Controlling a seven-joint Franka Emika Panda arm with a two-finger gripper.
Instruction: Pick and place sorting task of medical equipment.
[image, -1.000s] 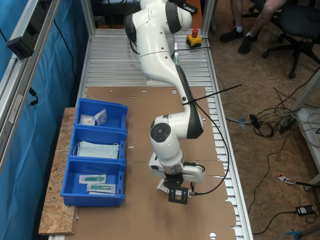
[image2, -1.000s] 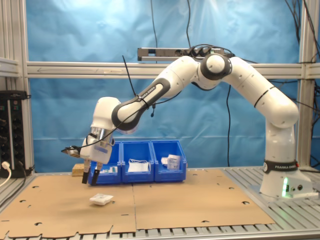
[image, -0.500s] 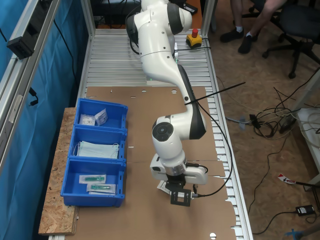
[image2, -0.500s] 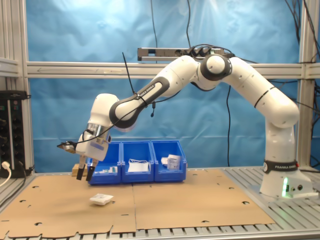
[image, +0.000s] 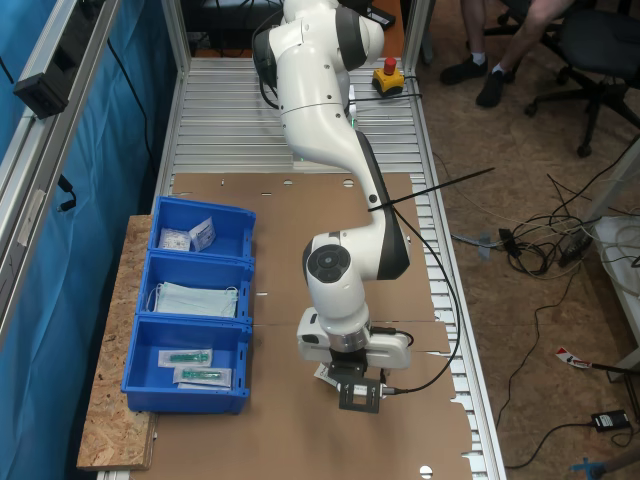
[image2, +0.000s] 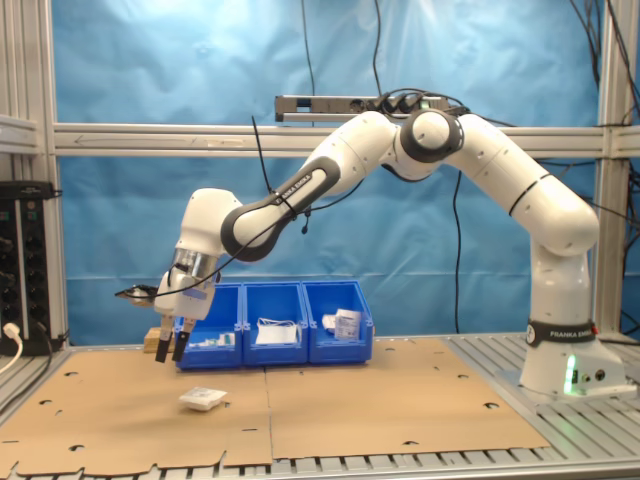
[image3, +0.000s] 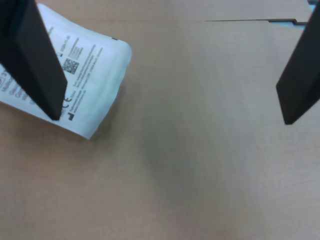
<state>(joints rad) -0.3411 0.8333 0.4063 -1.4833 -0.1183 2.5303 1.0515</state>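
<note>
One white packet (image2: 203, 399) lies flat on the cardboard (image2: 400, 400) at the second exterior view's left, below the gripper (image2: 166, 351), whose jaws hang apart and empty; light and crinkly, it probably wants pinching across its raised middle.

Wide pincer (image3: 170, 117) above pkt (image3: 85, 75)

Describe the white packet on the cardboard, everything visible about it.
The white packet is small, flat and roughly square, a sealed, slightly puffed pouch with dark print and a square code on its face. It lies on the brown cardboard sheet, in front of the blue bins. The open gripper hangs above it, touching nothing.
</note>
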